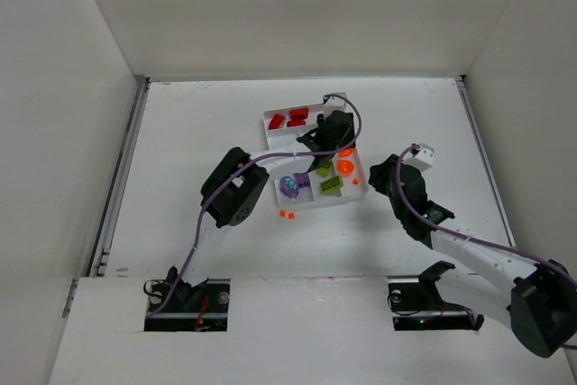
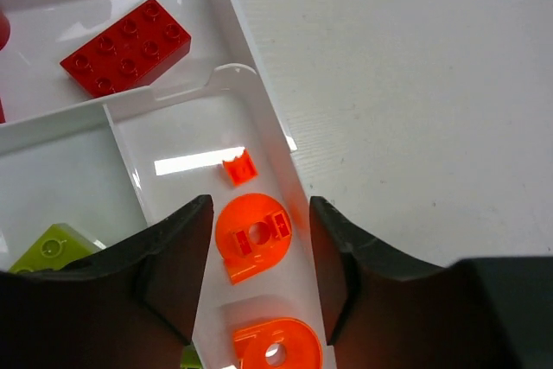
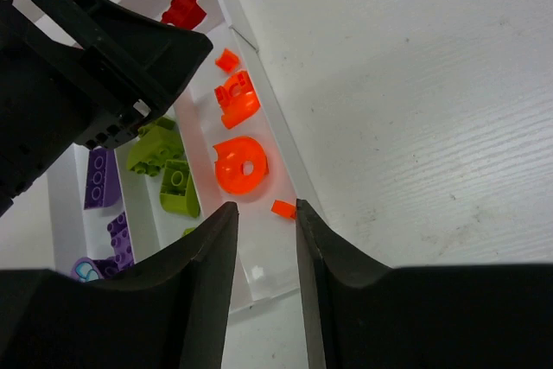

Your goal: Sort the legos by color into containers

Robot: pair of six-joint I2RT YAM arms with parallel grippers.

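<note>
The white tray (image 1: 311,207) holds red legos (image 1: 288,119) in its crosswise section, and purple (image 1: 290,187), lime green (image 1: 331,185) and orange legos (image 1: 345,168) in the long sections. My left gripper (image 1: 326,146) is open and empty over the orange section. In the left wrist view its jaws (image 2: 257,257) stand either side of a round orange piece (image 2: 252,238) lying in the tray. My right gripper (image 1: 379,176) is open and empty at the tray's right edge (image 3: 263,239). A tiny orange piece (image 3: 282,208) lies by its right fingertip.
Two tiny orange pieces (image 1: 287,215) lie on the table just in front of the tray. A red brick (image 2: 127,47) lies in the crosswise section. The left arm's black body (image 3: 78,66) hangs over the tray. White walls enclose the table.
</note>
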